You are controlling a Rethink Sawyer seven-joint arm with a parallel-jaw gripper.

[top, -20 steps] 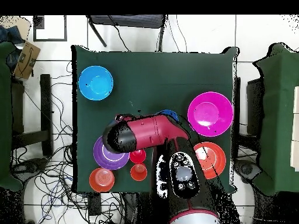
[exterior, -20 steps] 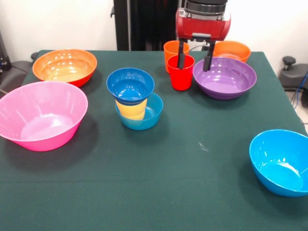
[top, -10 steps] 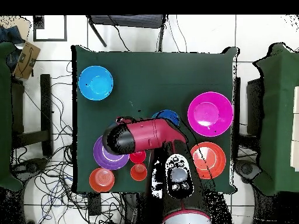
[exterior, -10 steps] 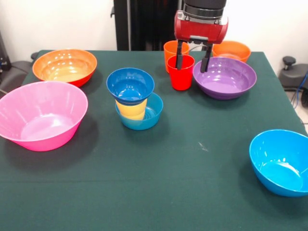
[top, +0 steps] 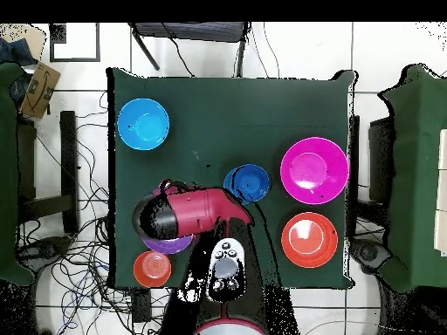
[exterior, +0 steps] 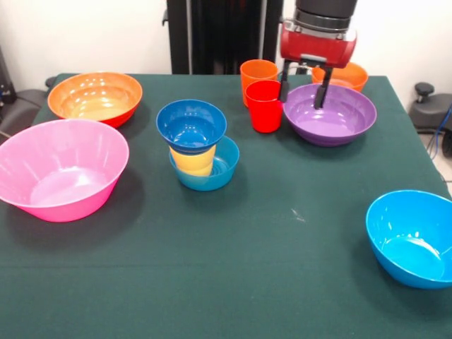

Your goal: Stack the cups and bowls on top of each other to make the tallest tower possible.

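My gripper [exterior: 302, 92] is open and empty. It hangs over the near-left part of the purple bowl [exterior: 330, 114], just right of the red cup [exterior: 265, 106]. The orange cup [exterior: 257, 75] stands behind the red cup. A small orange bowl [exterior: 342, 74] sits behind the purple bowl. The tower [exterior: 195, 152] is a small blue bowl [exterior: 191, 126] on the yellow cup [exterior: 192, 161], which stands in another small blue bowl [exterior: 214, 171]. In the overhead view the arm [top: 179, 213] hides both loose cups and most of the purple bowl [top: 171, 246].
The large pink bowl [exterior: 60, 168] and the large orange bowl [exterior: 94, 97] sit at the left in the front view. The bright blue bowl [exterior: 412, 237] sits near the front right corner. The table [exterior: 282, 282] has dark green cloth.
My gripper has left the red cup's rim and moved right in the front view, to above the purple bowl. The red cup stays standing where it was.
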